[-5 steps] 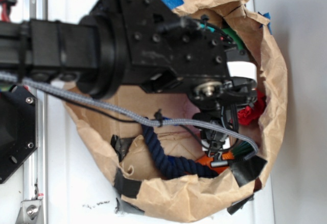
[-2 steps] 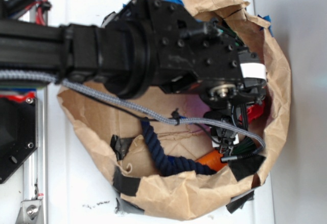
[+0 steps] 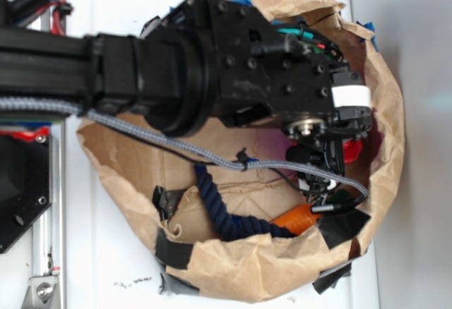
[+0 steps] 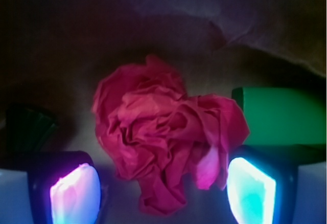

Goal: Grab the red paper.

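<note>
Since a second ago the black gripper (image 4: 162,193) has shifted rightward in the exterior view, fingers spread wide to straddle the crumpled bright red paper (image 4: 166,142) at the wrist frame's centre.

A white table (image 3: 127,267) carries a brown paper bag (image 3: 233,270), rolled down into a basin and patched with black tape. The gripper (image 3: 321,182) hangs inside it, near the far wall. On the bag's floor the red paper (image 4: 163,139) lies just ahead of the gripper and between its fingers, with a green block (image 4: 283,114) beside it to the right. A blue rope (image 3: 219,214) and an orange toy (image 3: 296,219) also lie nearby.
</note>
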Controlling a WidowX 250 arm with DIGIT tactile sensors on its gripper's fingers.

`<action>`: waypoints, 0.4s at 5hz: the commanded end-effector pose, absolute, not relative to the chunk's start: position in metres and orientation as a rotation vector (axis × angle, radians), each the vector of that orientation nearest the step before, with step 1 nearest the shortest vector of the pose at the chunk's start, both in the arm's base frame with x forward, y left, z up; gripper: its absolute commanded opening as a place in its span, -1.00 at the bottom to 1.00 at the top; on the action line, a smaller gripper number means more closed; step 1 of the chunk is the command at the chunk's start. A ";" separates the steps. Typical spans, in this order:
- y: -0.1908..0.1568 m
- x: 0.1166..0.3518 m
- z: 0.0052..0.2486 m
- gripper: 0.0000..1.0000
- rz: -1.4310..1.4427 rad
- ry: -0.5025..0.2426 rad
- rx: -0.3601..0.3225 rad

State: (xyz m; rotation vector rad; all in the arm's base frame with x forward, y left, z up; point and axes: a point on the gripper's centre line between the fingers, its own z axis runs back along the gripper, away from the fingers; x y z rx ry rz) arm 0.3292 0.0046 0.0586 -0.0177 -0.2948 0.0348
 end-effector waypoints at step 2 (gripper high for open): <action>0.002 0.350 0.097 1.00 0.008 -0.436 0.011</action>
